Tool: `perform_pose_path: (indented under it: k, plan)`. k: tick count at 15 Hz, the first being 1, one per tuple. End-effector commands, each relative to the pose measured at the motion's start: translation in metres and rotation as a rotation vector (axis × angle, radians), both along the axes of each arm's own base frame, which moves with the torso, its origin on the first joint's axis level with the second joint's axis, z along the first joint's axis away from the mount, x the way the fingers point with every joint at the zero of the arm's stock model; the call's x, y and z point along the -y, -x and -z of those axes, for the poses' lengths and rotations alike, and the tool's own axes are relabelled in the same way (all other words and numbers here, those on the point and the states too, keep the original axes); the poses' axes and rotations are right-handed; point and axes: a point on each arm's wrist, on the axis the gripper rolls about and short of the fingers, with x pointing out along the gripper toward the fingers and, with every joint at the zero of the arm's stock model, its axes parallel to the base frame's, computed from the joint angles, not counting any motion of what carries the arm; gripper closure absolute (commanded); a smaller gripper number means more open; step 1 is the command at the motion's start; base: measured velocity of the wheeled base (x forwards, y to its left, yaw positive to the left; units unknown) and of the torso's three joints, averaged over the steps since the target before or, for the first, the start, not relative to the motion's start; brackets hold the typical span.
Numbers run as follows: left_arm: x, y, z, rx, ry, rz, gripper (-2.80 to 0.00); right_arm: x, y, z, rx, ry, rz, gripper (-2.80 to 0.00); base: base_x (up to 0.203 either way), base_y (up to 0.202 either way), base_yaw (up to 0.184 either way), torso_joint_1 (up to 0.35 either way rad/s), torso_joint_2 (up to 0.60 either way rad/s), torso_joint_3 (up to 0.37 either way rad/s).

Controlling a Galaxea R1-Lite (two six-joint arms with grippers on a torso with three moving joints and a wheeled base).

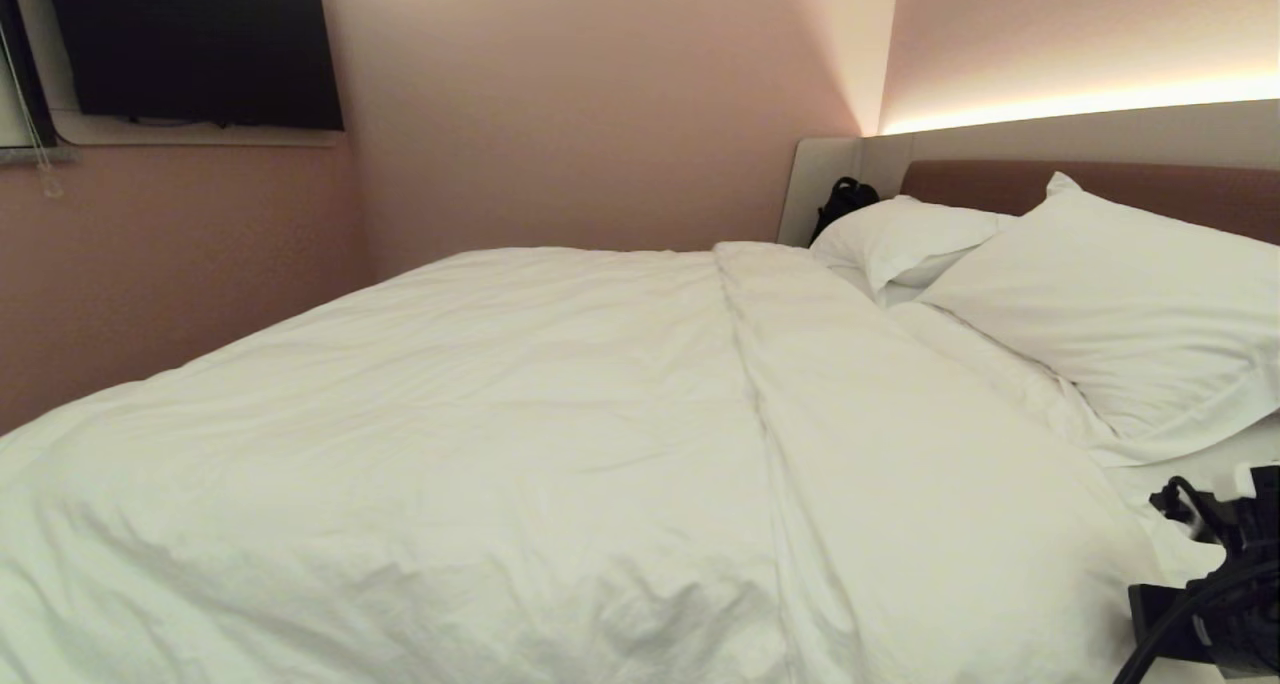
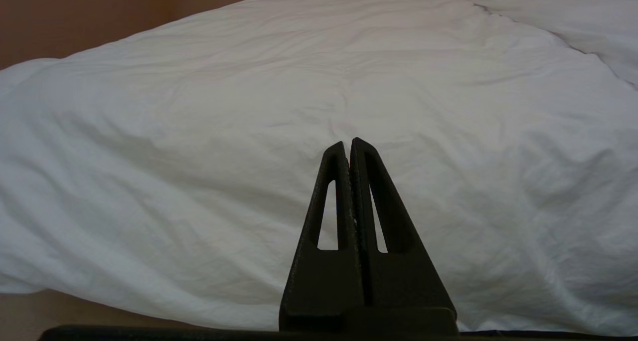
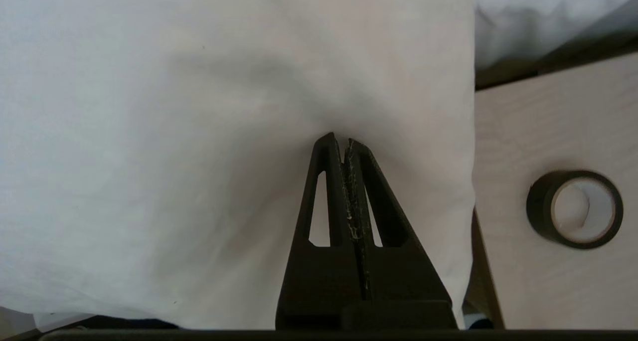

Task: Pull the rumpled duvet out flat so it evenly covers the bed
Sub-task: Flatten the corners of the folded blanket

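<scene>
The duvet is spread over the bed, one ridge running alongside the pillows. The right gripper — jaws together — is nearest; the left gripper is likewise closed.

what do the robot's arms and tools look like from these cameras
Both tools are matte black plastic. The left tool has two tapered triangular fingers, each with a long slot cut through it, on a wide black base. The right tool has the same shape, with whitish scuffing along its inner edges. The right arm is black and carries looped black cables.
</scene>
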Motion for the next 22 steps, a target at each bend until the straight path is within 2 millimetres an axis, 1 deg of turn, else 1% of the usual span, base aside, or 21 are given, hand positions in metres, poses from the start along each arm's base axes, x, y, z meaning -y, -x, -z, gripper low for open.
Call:
perform_pose_path:
  k: [1,4,10,15,19,22]
  plan:
    - [0.000,0.000,0.000,0.000,0.000,0.000,0.00,0.004,0.001,-0.001,0.015,0.013,-0.044,0.00,0.000,0.000,0.000,0.000,0.00,0.000]
    - [0.000,0.000,0.000,0.000,0.000,0.000,0.00,0.009,0.006,-0.001,0.016,0.005,-0.096,0.00,0.000,0.000,0.000,0.000,0.00,0.000]
    - [0.000,0.000,0.000,0.000,0.000,0.000,0.00,0.038,0.020,-0.001,0.039,-0.013,-0.208,0.00,0.000,0.000,0.000,0.000,0.00,0.000]
    - [0.000,0.000,0.000,0.000,0.000,0.000,0.00,0.035,0.027,-0.012,0.094,0.022,-0.261,0.00,0.000,0.000,0.000,0.000,0.00,0.000]
    - [0.000,0.000,0.000,0.000,0.000,0.000,0.00,0.033,0.025,-0.015,0.117,0.018,-0.286,0.00,0.000,0.000,0.000,0.000,0.00,0.000]
    - [0.000,0.000,0.000,0.000,0.000,0.000,0.00,0.030,0.023,-0.014,0.146,-0.037,-0.344,0.00,0.000,0.000,0.000,0.000,0.00,0.000]
